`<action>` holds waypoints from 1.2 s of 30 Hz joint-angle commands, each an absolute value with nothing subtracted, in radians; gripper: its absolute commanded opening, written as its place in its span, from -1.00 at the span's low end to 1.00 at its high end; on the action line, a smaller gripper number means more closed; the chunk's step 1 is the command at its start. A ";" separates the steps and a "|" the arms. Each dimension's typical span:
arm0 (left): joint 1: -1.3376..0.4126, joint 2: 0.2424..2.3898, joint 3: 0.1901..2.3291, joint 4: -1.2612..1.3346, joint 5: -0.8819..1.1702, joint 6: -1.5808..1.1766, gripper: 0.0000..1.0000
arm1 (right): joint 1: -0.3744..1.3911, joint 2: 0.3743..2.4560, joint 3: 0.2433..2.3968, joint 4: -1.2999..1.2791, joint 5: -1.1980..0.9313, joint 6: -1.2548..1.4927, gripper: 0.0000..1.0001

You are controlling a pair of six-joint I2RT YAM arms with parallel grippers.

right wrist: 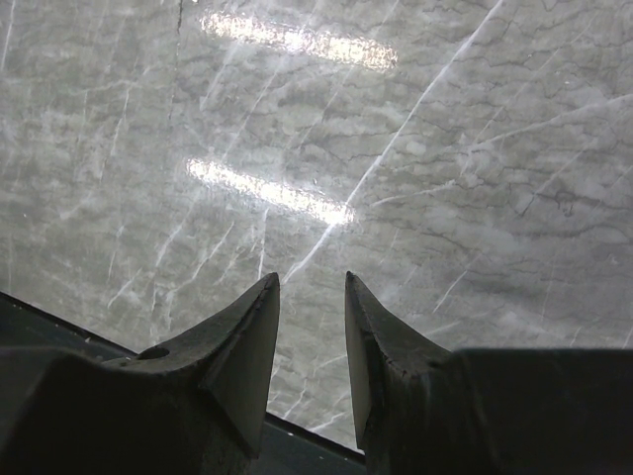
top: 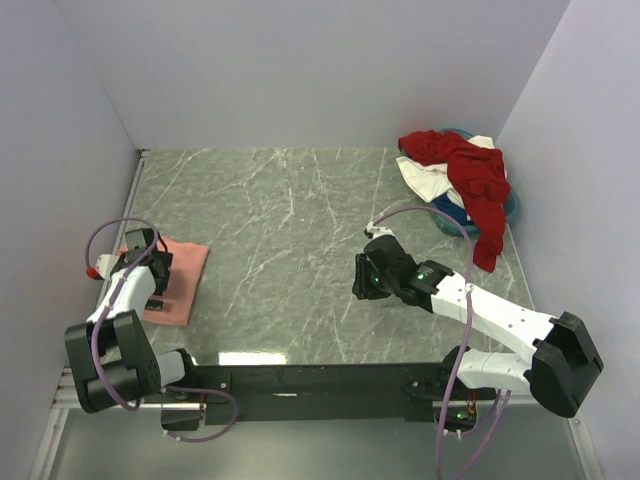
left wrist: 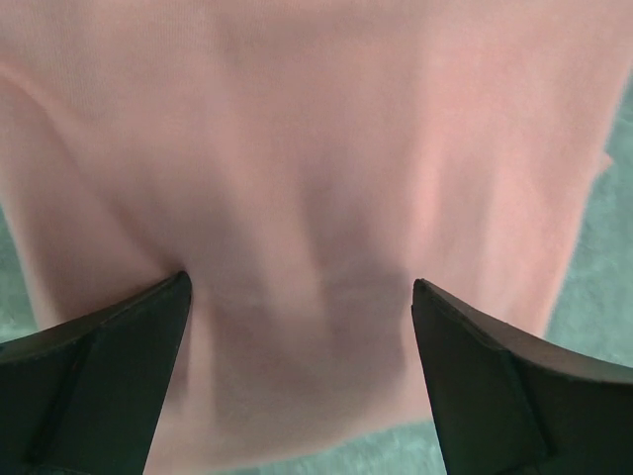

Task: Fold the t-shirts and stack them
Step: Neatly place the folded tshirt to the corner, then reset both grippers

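A salmon-pink t-shirt lies folded flat near the table's left edge. My left gripper hovers right over it, open wide. In the left wrist view the pink cloth fills the frame, and the left gripper has only cloth showing between its fingers. At the back right lies a crumpled pile: a dark red t-shirt on top, a white one and a teal-blue one beneath. My right gripper hangs over bare marble mid-table. In the right wrist view the right gripper is partly open and holds nothing.
The grey marble table is boxed in by white walls on the left, back and right. A black base rail runs along the near edge. The red shirt's tail drapes toward the right arm.
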State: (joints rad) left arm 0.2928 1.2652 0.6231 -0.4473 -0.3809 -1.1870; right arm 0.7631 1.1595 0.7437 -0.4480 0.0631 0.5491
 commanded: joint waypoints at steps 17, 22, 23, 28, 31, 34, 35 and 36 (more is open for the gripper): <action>-0.495 1.187 0.821 -0.393 -0.337 -1.025 0.98 | 0.761 1.072 0.833 -0.439 0.147 0.583 -0.20; -0.722 1.305 0.894 -0.342 -0.353 -0.996 0.99 | 0.761 1.016 0.819 -0.428 0.224 0.600 -0.20; -0.774 1.336 0.905 -0.322 -0.348 -0.982 0.99 | 0.761 0.996 0.810 -0.428 0.230 0.606 -0.20; -0.822 1.355 0.878 -0.241 -0.276 -0.937 0.99 | 0.759 0.959 0.787 -0.431 0.278 0.624 -0.20; -0.821 1.342 0.867 -0.229 -0.261 -0.916 0.99 | 0.758 0.950 0.775 -0.431 0.291 0.635 -0.20; -0.821 1.336 0.873 -0.238 -0.253 -0.899 0.99 | 0.759 0.940 0.761 -0.414 0.287 0.632 -0.20; -0.821 1.327 0.870 -0.236 -0.249 -0.894 0.99 | 0.759 0.943 0.762 -0.414 0.285 0.630 -0.20; -0.822 1.322 0.865 -0.233 -0.242 -0.894 0.99 | 0.759 0.946 0.765 -0.417 0.288 0.627 -0.20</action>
State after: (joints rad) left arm -0.8215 1.3640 0.8673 -0.2733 -0.2668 -0.9298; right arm 0.7631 0.9611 0.7712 -0.4549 0.2520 0.6201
